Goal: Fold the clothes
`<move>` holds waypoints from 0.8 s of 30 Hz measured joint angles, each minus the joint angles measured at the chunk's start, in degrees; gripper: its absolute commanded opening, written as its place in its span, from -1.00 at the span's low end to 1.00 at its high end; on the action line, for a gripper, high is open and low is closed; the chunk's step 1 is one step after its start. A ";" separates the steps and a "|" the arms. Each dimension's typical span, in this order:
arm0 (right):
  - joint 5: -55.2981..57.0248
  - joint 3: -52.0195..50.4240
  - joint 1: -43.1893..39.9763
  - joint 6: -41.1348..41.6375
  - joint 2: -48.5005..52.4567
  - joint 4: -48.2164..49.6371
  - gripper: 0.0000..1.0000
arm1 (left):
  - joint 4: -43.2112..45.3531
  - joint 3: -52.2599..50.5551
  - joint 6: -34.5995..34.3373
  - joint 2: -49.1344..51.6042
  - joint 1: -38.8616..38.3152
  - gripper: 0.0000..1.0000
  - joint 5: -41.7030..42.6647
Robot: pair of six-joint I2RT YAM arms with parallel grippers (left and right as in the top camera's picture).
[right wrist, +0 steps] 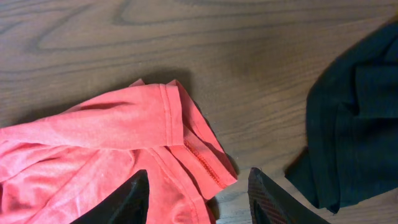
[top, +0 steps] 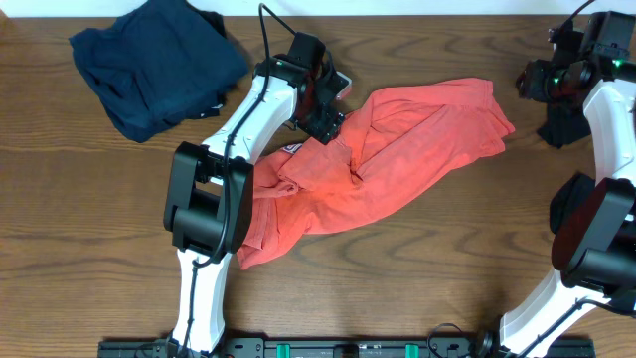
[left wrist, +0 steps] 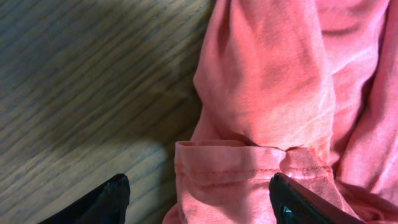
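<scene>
Red-orange, navy and black cloth on brown wood

The red-orange T-shirt (top: 417, 149) is plain, paler and pinkish where light catches its folds, with matching stitching along the hem and a small white patch (top: 291, 148) near one edge. The navy blue shirt (top: 149, 65) is one dark, even colour, and so is the black shirt (right wrist: 351, 118). The surface (top: 99, 249) is mid-brown wood with darker wavy grain. The left arm (top: 248, 109) and right arm (top: 608, 109) are white with black joints. The left fingers (left wrist: 102, 202) and right fingers (right wrist: 134, 199) are black.
</scene>
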 measured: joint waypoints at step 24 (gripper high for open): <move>1.16 0.00 -0.02 -1.70 0.00 -0.90 -0.01 | -0.24 0.00 0.20 2.16 -0.28 -0.87 1.11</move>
